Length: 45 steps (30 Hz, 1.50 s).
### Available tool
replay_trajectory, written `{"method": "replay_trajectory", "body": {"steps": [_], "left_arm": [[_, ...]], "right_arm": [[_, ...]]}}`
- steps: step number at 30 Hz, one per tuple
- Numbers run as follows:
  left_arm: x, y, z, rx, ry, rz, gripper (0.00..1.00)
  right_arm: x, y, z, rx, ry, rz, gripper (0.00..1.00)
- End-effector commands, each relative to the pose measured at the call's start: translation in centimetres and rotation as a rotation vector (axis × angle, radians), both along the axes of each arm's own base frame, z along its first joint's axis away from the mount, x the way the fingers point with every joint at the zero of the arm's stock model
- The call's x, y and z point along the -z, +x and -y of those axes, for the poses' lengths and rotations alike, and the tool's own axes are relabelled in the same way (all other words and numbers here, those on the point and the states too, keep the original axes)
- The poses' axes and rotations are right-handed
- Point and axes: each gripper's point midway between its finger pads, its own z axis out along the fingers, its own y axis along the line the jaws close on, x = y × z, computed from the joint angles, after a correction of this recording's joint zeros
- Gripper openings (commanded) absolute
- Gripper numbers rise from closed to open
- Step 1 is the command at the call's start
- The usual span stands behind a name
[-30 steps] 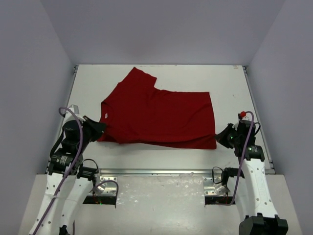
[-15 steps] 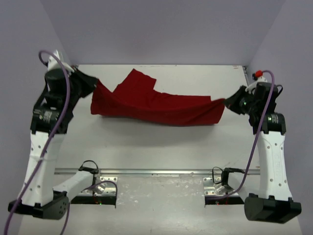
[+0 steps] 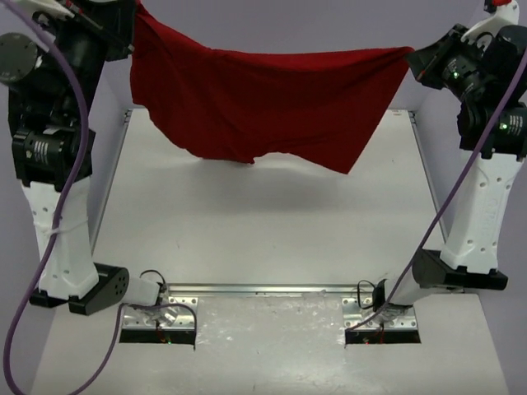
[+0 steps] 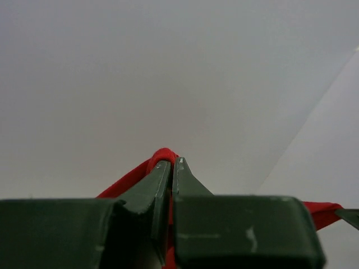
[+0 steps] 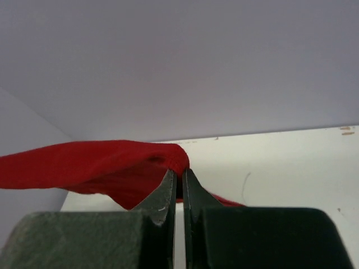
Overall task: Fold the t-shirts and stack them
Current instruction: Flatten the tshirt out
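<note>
The deep-red t-shirt [image 3: 263,107] hangs stretched in the air high above the white table [image 3: 263,222], held by its two upper corners. My left gripper [image 3: 132,18] is shut on the shirt's left corner; red cloth [image 4: 162,156] pokes out past the closed tips of the left gripper [image 4: 171,163]. My right gripper [image 3: 412,59] is shut on the right corner; in the right wrist view the cloth [image 5: 101,165] bunches at the closed tips of the right gripper [image 5: 178,172]. The shirt's lower edge dangles free above the table's far half.
Grey walls enclose the table on the left, back and right. Both arm bases and their metal mounting plates [image 3: 272,309] sit at the near edge. Purple cables [image 3: 62,206] run along both arms.
Both arms have risen steeply and carried the shirt from the table surface up into the air, where it now hangs spread between the two grippers.
</note>
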Motion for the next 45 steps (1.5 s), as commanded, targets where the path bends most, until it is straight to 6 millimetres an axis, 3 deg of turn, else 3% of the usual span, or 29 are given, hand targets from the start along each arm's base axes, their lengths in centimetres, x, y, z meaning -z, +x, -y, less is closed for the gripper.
{"method": "replay_trajectory", "body": {"steps": [1, 6, 8, 9, 10, 11, 12, 14, 15, 17, 20, 22, 23, 25, 26, 27, 29, 30, 31, 32, 34, 36, 37, 38, 39, 40, 42, 43, 45], "left_arm": [[-7.8, -12.6, 0.0, 0.061, 0.044, 0.351, 0.0], [-6.7, -17.3, -0.6, 0.064, 0.034, 0.342, 0.0], [-7.4, -21.5, -1.1, 0.075, 0.014, 0.385, 0.01], [-7.2, -22.4, -1.0, 0.084, 0.014, 0.371, 0.0], [-7.6, -24.5, -1.0, 0.1, 0.016, 0.41, 0.0], [-7.1, -24.6, -0.8, 0.112, 0.014, 0.405, 0.0], [-7.2, -26.9, -1.0, 0.12, 0.005, 0.445, 0.0], [-6.7, -27.7, -0.9, 0.132, 0.008, 0.442, 0.0], [-6.6, -29.1, -1.2, 0.128, 0.004, 0.464, 0.0], [-6.4, -28.9, -1.6, 0.103, -0.005, 0.455, 0.0], [-5.8, -26.8, -1.8, 0.084, -0.011, 0.401, 0.0], [-4.7, -22.6, -1.2, 0.085, -0.003, 0.306, 0.0], [-3.5, -18.8, -0.6, 0.09, 0.005, 0.22, 0.0], [-1.7, -14.3, -0.1, 0.088, 0.014, 0.118, 0.0], [0.4, -9.5, 0.4, 0.084, 0.019, 0.013, 0.0], [1.5, -7.2, 0.6, 0.076, 0.022, -0.035, 0.0], [4.6, -1.0, 1.1, 0.063, 0.029, -0.147, 0.0], [5.5, 1.0, 1.3, 0.056, 0.03, -0.172, 0.0], [6.1, 2.7, 1.4, 0.053, 0.031, -0.189, 0.0], [8.1, 6.6, 1.9, 0.053, 0.037, -0.237, 0.0], [7.8, 9.1, 2.7, 0.081, 0.042, -0.217, 0.0], [7.6, 13.0, 3.4, 0.096, 0.049, -0.183, 0.0], [7.3, 14.0, 2.9, 0.083, 0.042, -0.168, 0.0], [8.4, 17.0, 2.9, 0.086, 0.042, -0.168, 0.0], [6.5, 16.7, 2.7, 0.106, 0.036, -0.104, 0.0], [6.1, 17.3, 1.1, 0.093, 0.006, -0.086, 0.0], [3.4, 16.6, -0.2, 0.097, -0.011, 0.025, 0.0], [0.9, 15.0, -2.2, 0.052, -0.011, 0.106, 0.0], [-1.6, 13.2, -3.5, 0.007, 0.027, 0.194, 0.0]], "right_arm": [[-3.7, -7.1, -0.8, -0.002, -0.052, 0.169, 0.01], [-4.3, -12.5, -1.0, 0.023, -0.086, 0.206, 0.01], [-5.5, -15.2, -0.4, 0.079, -0.098, 0.221, 0.01], [-6.3, -16.2, -0.3, 0.09, -0.108, 0.233, 0.01], [-8.2, -18.0, -0.4, 0.101, -0.116, 0.283, 0.01], [-8.4, -18.9, -0.4, 0.11, -0.116, 0.289, 0.01], [-7.8, -18.9, -0.2, 0.119, -0.113, 0.28, 0.01], [-8.3, -21.2, -0.4, 0.13, -0.102, 0.331, 0.01], [-8.1, -21.5, -0.4, 0.129, -0.099, 0.328, 0.01], [-7.4, -21.3, -0.5, 0.124, -0.102, 0.299, 0.01], [-6.0, -19.7, -0.3, 0.119, -0.104, 0.243, 0.01], [-4.1, -16.9, -0.2, 0.106, -0.101, 0.18, 0.01], [-1.6, -14.2, 0.0, 0.098, -0.089, 0.101, 0.01], [0.8, -11.1, 0.2, 0.087, -0.081, 0.027, 0.01], [1.7, -9.4, 0.2, 0.077, -0.075, 0.001, 0.01], [4.4, -6.0, 0.5, 0.07, -0.067, -0.083, 0.01], [5.9, -2.8, 0.6, 0.053, -0.056, -0.102, 0.01], [7.9, -0.3, 0.7, 0.044, -0.049, -0.148, 0.01], [8.3, 1.1, 0.7, 0.04, -0.049, -0.148, 0.01], [8.0, 2.1, 0.8, 0.038, -0.052, -0.141, 0.01], [10.2, 5.4, 1.0, 0.026, -0.054, -0.191, 0.01], [8.8, 7.0, 1.4, 0.034, -0.073, -0.152, 0.01], [10.7, 9.0, 1.9, 0.041, -0.076, -0.203, 0.01], [7.1, 9.3, 2.3, 0.058, -0.1, -0.12, 0.01], [6.6, 10.2, 2.6, 0.066, -0.103, -0.114, 0.01], [7.5, 11.9, 3.1, 0.075, -0.101, -0.131, 0.01], [4.9, 12.2, 4.6, 0.109, -0.06, -0.038, 0.01], [4.6, 11.5, 5.0, 0.121, -0.048, -0.026, 0.01], [2.4, 11.0, 5.3, 0.137, -0.052, 0.044, 0.01]]}}
